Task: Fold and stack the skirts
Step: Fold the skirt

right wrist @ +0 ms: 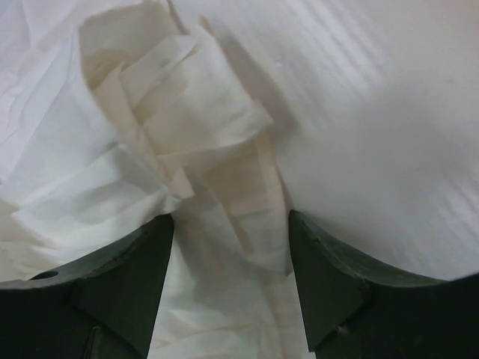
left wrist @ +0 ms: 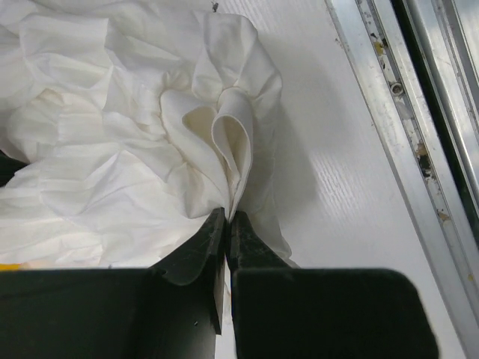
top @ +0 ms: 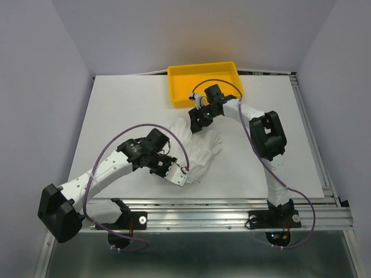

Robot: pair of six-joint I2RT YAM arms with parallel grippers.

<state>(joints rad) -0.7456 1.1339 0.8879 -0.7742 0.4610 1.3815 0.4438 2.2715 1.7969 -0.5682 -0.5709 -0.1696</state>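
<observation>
The skirts (top: 200, 150) are just one crumpled white heap on the bench (top: 127, 104). The left fingers (left wrist: 200, 250) pinch a fold tight; the right fingers (right wrist: 138, 269) sit wide apart, straddling the cloth.

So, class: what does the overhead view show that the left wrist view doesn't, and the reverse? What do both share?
Only overhead: most of the yellow tray at the table's far edge, and the left arm and right arm whole. Only left wrist: close up, the left pincer shut on an upstanding fold of the skirt. Both: the crumpled white skirt on the white table, and the metal rail.
</observation>
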